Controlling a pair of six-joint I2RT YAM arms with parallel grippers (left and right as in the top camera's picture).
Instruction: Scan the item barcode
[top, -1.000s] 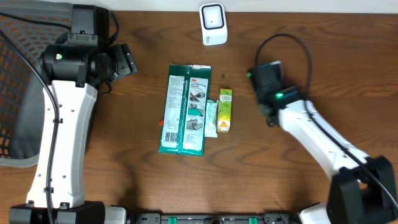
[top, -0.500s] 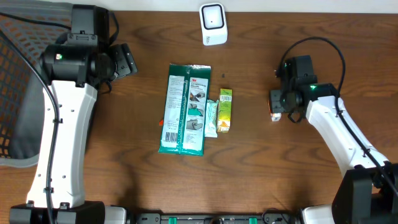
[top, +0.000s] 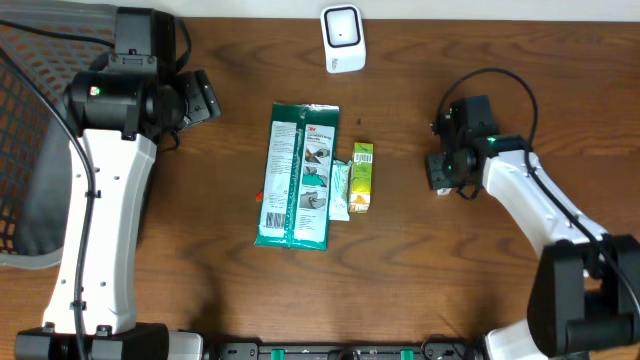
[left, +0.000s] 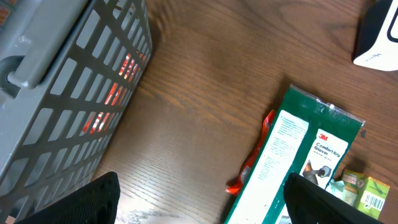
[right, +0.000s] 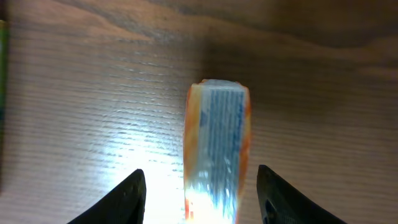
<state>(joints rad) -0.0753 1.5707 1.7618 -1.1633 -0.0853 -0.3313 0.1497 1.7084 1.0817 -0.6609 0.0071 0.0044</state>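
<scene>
Right gripper (right: 199, 185): fingers apart, straddling an orange-edged packet (right: 217, 130) that sits on the wooden table (right: 81, 93). Bare wood shows on either side of it, so neither finger touches. From overhead the packet (top: 441, 188) peeks out just beneath the tool. Further out toward mid-table are a small green box (top: 361, 178), a pale packet (top: 340, 190) touching it, then a large 3M pack (top: 297, 175).

Left gripper (left: 200, 186): fingers wide apart, nothing between them. The 3M pack lies ahead of it, a grey mesh basket (left: 68, 93) beside it.

White scanner (top: 342, 38): at the far table edge, well apart from both tools.
</scene>
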